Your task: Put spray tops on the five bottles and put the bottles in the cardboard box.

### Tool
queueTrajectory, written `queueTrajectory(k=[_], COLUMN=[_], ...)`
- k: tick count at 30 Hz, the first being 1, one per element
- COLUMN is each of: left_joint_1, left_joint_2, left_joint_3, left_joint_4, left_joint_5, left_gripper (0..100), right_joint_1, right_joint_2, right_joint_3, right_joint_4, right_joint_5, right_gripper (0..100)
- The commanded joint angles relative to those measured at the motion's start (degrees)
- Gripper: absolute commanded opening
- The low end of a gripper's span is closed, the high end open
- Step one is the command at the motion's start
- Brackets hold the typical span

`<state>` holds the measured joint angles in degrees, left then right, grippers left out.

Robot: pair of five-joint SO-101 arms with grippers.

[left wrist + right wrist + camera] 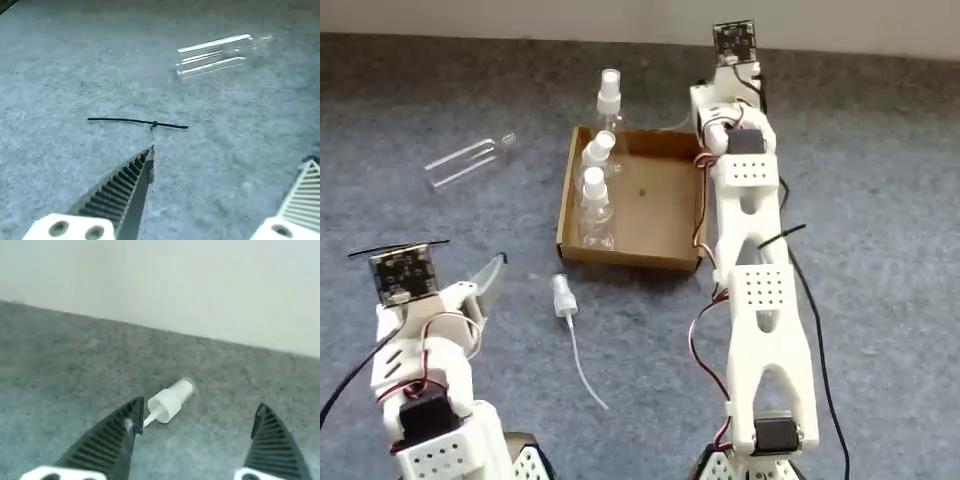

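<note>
Both claws released, each poised over a loose part.

The right gripper (200, 405) hangs partly open over a spray top (170, 401) lying on the grey carpet by the wall, likely lined up for a pick; its dip tube is cut off behind one prong. The left gripper (230, 155), also spread and empty, faces the uncapped bottle (215, 55) lying on its side, which is clear and shows as little more than glints. Two capped bottles (596, 205) stand in the cardboard box (630, 258) along one wall, leaving room. A third capped bottle (609, 100) stands at the far wall, inside or outside I cannot tell. A second spray top (564, 297) lies just before the box.
</note>
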<state>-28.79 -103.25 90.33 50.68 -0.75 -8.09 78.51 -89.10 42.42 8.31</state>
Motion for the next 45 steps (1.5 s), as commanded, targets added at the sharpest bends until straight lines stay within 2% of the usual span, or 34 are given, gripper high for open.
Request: queueTrajectory(k=[1, 17, 22, 30, 37, 45], left_joint_1=[-4.1, -4.4, -4.4, -4.4, -4.4, -4.4], left_joint_2=[-0.7, -0.7, -0.7, -0.7, -0.7, -0.7], left_joint_3=[2.4, 3.6, 3.7, 4.9, 4.9, 4.8], left_joint_4=[-3.5, -3.3, -3.3, -3.6, -3.6, -3.6], left_joint_5=[0.0, 0.0, 0.0, 0.0, 0.0, 0.0], left_gripper=[39, 39, 39, 39, 39, 39], right_joint_1=[-0.8, -2.0, -1.5, -1.4, -0.4, 3.0], right_joint_2=[-1.5, 1.6, 6.0, 7.4, 7.3, 5.4], right_joint_3=[-2.8, -1.0, -1.0, -1.0, -1.0, -1.0], right_joint_4=[0.0, -0.1, -7.5, -8.0, -8.0, -7.9], right_joint_5=[-0.6, -0.3, -0.3, -0.3, -0.3, -0.1], right_gripper=[29.6, 29.6, 29.6, 29.4, 16.4, 15.5])
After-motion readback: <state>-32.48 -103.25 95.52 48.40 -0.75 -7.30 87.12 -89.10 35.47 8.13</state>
